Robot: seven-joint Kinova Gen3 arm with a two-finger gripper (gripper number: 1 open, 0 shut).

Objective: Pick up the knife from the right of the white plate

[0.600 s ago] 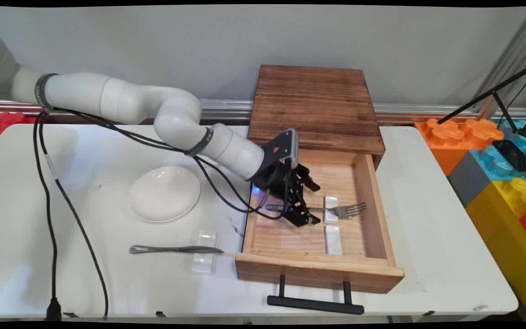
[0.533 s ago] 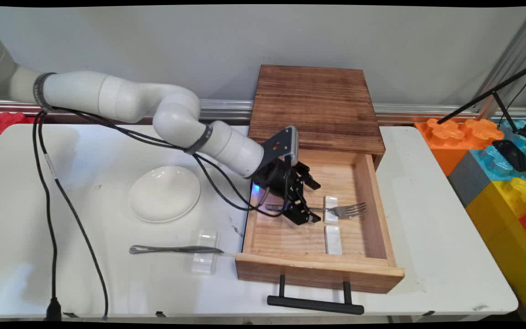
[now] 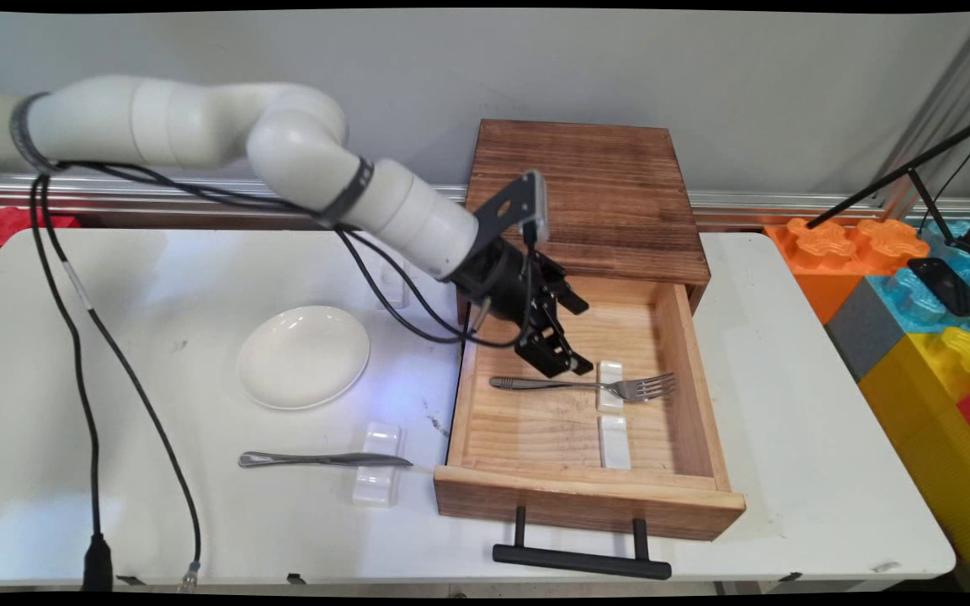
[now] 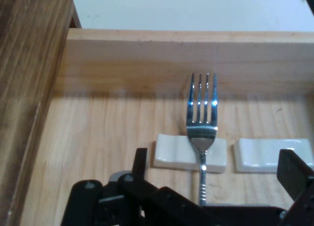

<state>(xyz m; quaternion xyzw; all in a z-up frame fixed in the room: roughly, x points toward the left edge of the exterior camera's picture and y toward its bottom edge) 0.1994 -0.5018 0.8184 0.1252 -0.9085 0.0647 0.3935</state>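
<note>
A silver fork (image 3: pixel 586 385) lies flat in the open wooden drawer (image 3: pixel 586 498), its neck resting on a small white rest (image 3: pixel 610 373). In the hand view the fork (image 4: pixel 201 118) points its tines at the drawer's far wall and crosses the rest (image 4: pixel 169 157). My gripper (image 3: pixel 576 335) hangs open just above the fork's handle, holding nothing. From the hand camera the gripper (image 4: pixel 216 160) straddles the fork without touching it. A second white rest (image 3: pixel 615 442) lies nearer the drawer's front, and the hand view shows this second rest (image 4: pixel 272 155) on the right.
The drawer juts from a dark wooden cabinet (image 3: pixel 578 194) and has a black handle (image 3: pixel 582 562). On the table to the left are a white plate (image 3: pixel 303 355) and a silver utensil (image 3: pixel 325 459) on a clear rest (image 3: pixel 377 478). Coloured toy blocks (image 3: pixel 914 286) stand at the right.
My hand has risen and drawn back from the fork's handle toward the cabinet. The fork stays lying on its rest in the drawer.
</note>
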